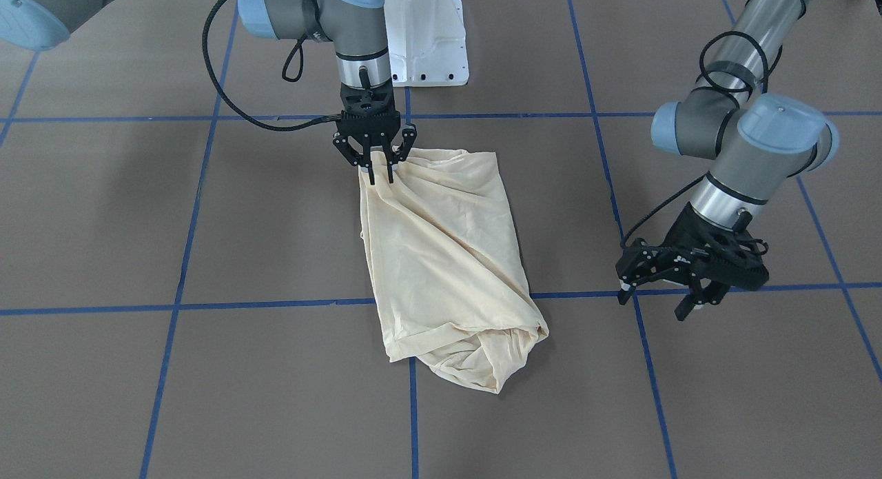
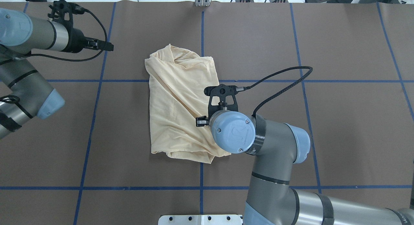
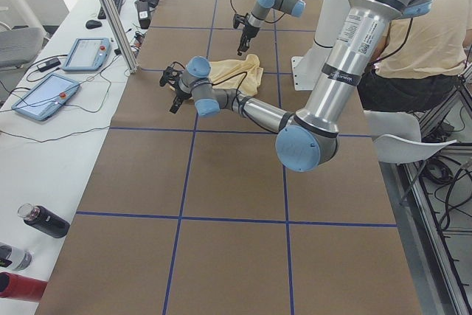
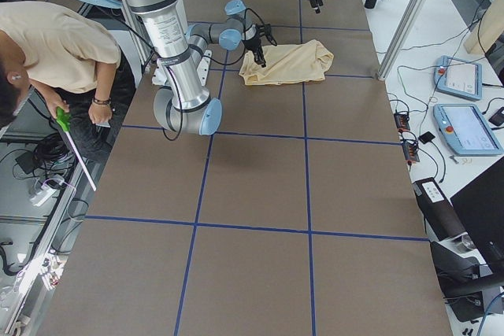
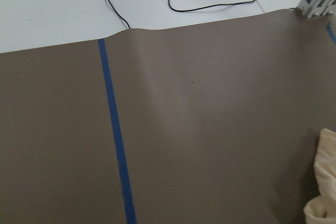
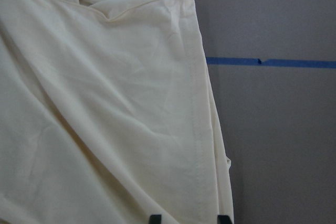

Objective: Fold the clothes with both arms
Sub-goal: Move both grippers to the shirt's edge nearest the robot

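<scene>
T-shirt (image 2: 174, 98) bunched lengthwise

Seen from overhead, the pale cream-yellow garment lies flat-ish on the brown table (image 2: 323, 121), a little toward 9 o'clock from the centre. Its long axis runs from 12 to 6 o'clock, and it straddles two blue tape lines (image 2: 202, 30) of the grid. It is doubled over into a rough, uneven oblong with no print showing, only plain thin cloth. Long diagonal creases fan across it from the 4 o'clock corner. The 12 o'clock end is rumpled into a loose, rounded heap of folds, while the 6 o'clock end is straighter, with a layered edge. The right wrist camera shows a stitched hem (image 6: 199, 129) running down one side of the fabric, and soft folds gathered at the top.

At the garment's 4 o'clock corner the right gripper (image 1: 381, 179) points down at a slant, its fingers drawn in narrow with nothing clamped between them.

The left gripper (image 1: 653, 307) hangs above bare table at about 10 o'clock from the garment, well apart from it. Its fingers are spread wide and hold nothing. Its wrist camera catches only a sliver of cream cloth at the frame's 4 o'clock edge.
</scene>
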Controlling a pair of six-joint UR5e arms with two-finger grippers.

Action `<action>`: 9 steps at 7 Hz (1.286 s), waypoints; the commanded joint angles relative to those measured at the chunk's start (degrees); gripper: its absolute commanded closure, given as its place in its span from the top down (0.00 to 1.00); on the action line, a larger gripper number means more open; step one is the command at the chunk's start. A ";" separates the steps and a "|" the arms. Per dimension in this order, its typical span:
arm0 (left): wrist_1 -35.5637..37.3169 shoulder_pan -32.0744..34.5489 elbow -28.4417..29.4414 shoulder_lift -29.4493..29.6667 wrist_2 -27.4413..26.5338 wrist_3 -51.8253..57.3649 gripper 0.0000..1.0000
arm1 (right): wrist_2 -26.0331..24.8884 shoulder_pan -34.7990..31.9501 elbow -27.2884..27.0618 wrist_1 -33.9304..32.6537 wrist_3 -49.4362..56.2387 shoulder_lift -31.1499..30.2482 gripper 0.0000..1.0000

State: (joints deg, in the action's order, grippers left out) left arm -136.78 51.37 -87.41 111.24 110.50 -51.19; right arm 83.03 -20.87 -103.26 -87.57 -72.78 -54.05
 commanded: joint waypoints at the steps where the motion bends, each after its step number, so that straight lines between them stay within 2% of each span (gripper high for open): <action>1: 0.28 -8.96 -10.73 -5.49 -0.53 -11.33 1.00 | 4.60 -3.30 -1.32 0.04 0.97 -1.48 1.00; 2: 1.07 -15.88 -12.85 -5.85 -6.81 -17.48 1.00 | 4.77 -3.99 -2.72 0.12 1.23 -3.06 1.00; 4: 9.46 -24.96 -16.81 -5.51 -13.08 -27.60 1.00 | 4.78 -4.97 -3.88 0.12 2.99 -4.04 1.00; 5: 10.99 -28.66 -16.92 -5.33 -15.81 -31.74 0.92 | 4.69 -4.97 -3.88 0.12 2.99 -3.96 1.00; 6: 11.09 -30.70 -16.83 -5.33 -16.62 -34.48 0.81 | 4.60 -4.88 -3.88 0.12 2.91 -3.96 1.00; 9: 11.09 -32.65 -16.22 -4.89 -16.72 -35.38 0.77 | 4.51 -4.88 -3.88 0.12 2.91 -3.96 1.00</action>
State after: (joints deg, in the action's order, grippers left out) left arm -125.72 19.26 -103.80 106.28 93.86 -86.25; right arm 87.61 -25.76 -107.14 -87.45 -69.87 -58.01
